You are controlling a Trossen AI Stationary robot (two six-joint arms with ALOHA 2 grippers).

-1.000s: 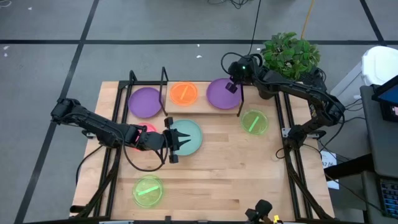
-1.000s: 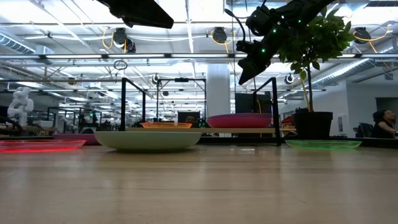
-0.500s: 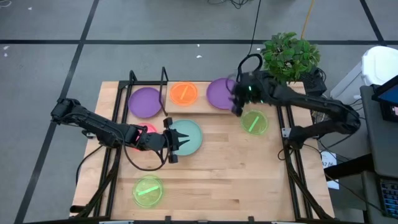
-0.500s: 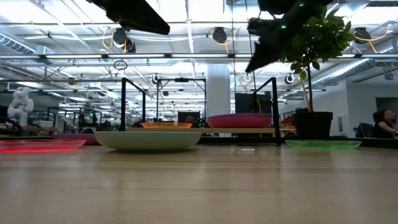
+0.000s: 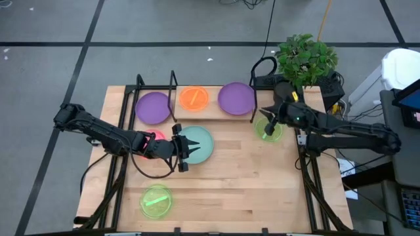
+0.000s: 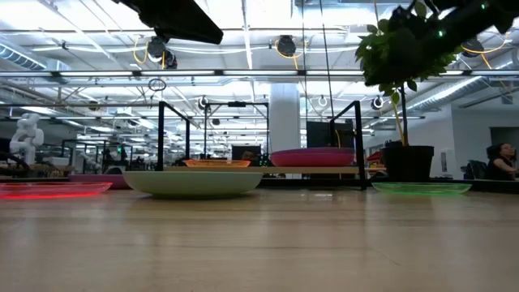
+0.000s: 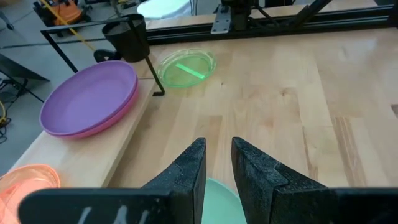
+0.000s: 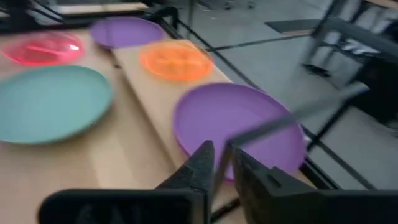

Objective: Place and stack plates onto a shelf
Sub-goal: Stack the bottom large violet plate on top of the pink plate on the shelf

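The shelf (image 5: 203, 108) runs along the far edge of the desk (image 5: 236, 183), carrying an orange plate (image 5: 194, 98) beside a purple plate (image 5: 236, 98); only the left wrist view shows that purple plate as two stacked (image 7: 90, 99). Left of the shelf, another purple plate (image 5: 153, 107) lies on the desk. A teal plate (image 5: 200, 144) sits mid-desk under the left hand (image 5: 190, 147), whose fingers (image 7: 189, 171) stand slightly apart with nothing between them, poised over the plate's middle. A red plate (image 5: 152, 139) is half hidden by the left arm from above, yet clear in the right wrist view (image 8: 43, 48). The right hand (image 5: 267, 117) hovers over a green plate (image 5: 269, 129) at the right, its fingers (image 8: 202, 163) nearly together and empty. A second green plate (image 5: 156, 201) lies near-left. The low view shows the plant (image 6: 405, 73) and a person (image 6: 501, 161) at far right.
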